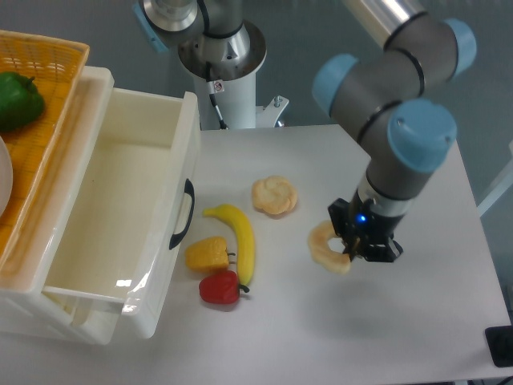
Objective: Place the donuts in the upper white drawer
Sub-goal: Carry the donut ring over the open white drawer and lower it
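Observation:
One pale beige donut (327, 248) hangs tilted high above the table on the right, and my gripper (346, 245) is shut on its right rim. The other donut (274, 196) lies flat on the table near the middle, to the upper left of the gripper. The upper white drawer (120, 216) stands pulled open at the left, its black handle (183, 214) facing the table; the inside looks bare.
A banana (240, 238), a yellow-orange vegetable chunk (208, 253) and a red pepper (220, 288) lie between the drawer and the gripper. An orange basket (42, 112) with a green pepper (18, 100) sits above the drawer. The arm's base (222, 56) stands at the back.

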{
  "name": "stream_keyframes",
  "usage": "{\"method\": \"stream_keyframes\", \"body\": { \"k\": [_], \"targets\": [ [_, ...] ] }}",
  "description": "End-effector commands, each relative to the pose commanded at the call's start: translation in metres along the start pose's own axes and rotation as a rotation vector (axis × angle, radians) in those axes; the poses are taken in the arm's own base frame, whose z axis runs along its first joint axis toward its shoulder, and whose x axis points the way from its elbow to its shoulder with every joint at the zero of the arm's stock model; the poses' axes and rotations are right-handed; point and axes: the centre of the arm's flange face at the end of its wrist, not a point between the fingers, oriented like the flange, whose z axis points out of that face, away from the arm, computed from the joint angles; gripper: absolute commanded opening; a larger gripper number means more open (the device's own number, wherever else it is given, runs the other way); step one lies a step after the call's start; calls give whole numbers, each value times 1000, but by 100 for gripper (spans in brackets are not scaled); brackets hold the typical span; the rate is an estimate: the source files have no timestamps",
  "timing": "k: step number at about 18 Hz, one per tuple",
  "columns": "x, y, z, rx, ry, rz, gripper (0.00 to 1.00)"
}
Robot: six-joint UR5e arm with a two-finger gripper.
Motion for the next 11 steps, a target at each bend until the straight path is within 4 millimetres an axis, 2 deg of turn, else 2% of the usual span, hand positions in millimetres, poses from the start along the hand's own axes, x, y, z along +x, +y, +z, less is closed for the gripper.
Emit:
{"method": "stream_keyframes", "body": {
  "k": [2, 5, 9, 11],
  "targets": [
    [21, -14, -11, 53, 7, -39, 0],
    [53, -47, -35, 112, 1, -77, 0],
    [87, -84, -43, 154, 21, -91, 0],
    [97, -93, -48, 175, 30, -114, 0]
  ]
}}
